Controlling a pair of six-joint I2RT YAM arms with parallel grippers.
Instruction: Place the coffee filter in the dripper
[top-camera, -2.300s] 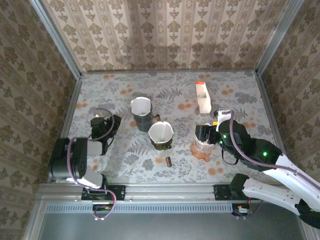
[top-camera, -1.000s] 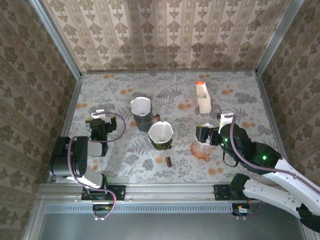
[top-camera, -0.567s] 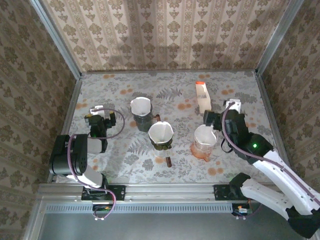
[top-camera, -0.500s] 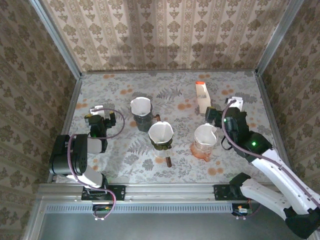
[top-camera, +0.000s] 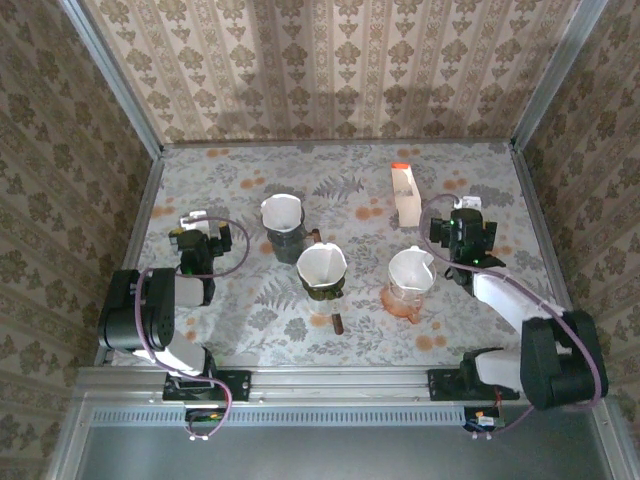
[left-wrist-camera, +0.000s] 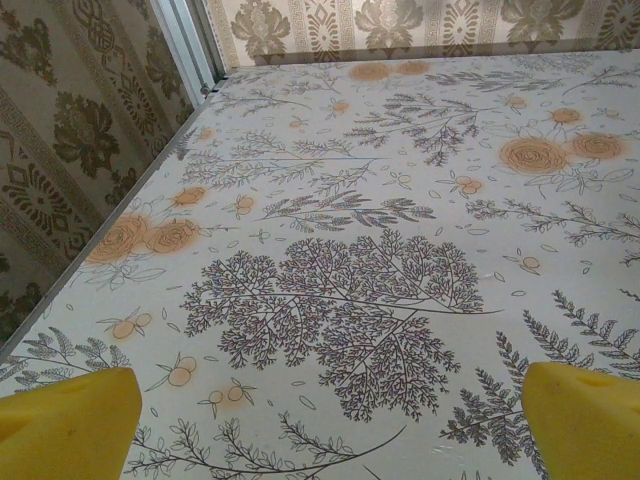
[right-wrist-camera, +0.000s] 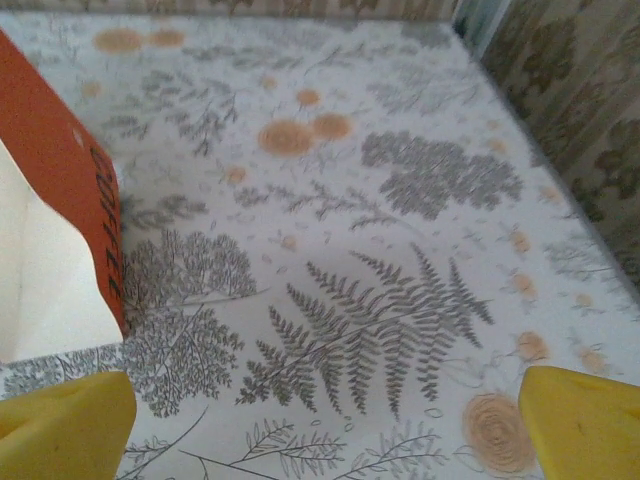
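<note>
**A:** Where is the coffee filter (top-camera: 410, 270) now?

**B:** It sits as a white paper cone inside the orange-tinted dripper (top-camera: 397, 302), right of centre on the bench (top-camera: 480, 170). Its rim stands above the dripper's, so I judge it placed.

**A:** And the tools?

**B:** The right tool (right-wrist-camera: 320, 425) is spread wide with nothing between its yellow tips. It hangs low over the bench, just beside the orange-and-white carton (right-wrist-camera: 60, 180). The left tool (left-wrist-camera: 325, 430) is spread just as wide and is empty too, over bare bench well apart from the dripper.

**A:** If the filter needs reseating, how will it handle?

**B:** I'd expect it to be very light, thin and soft. It's paper, so it creases easily and crumples under a hard squeeze. Take one wall of the cone at the upper rim with a gentle pinch. Don't lean on the dripper, which looks light enough to slide or tip.
</note>
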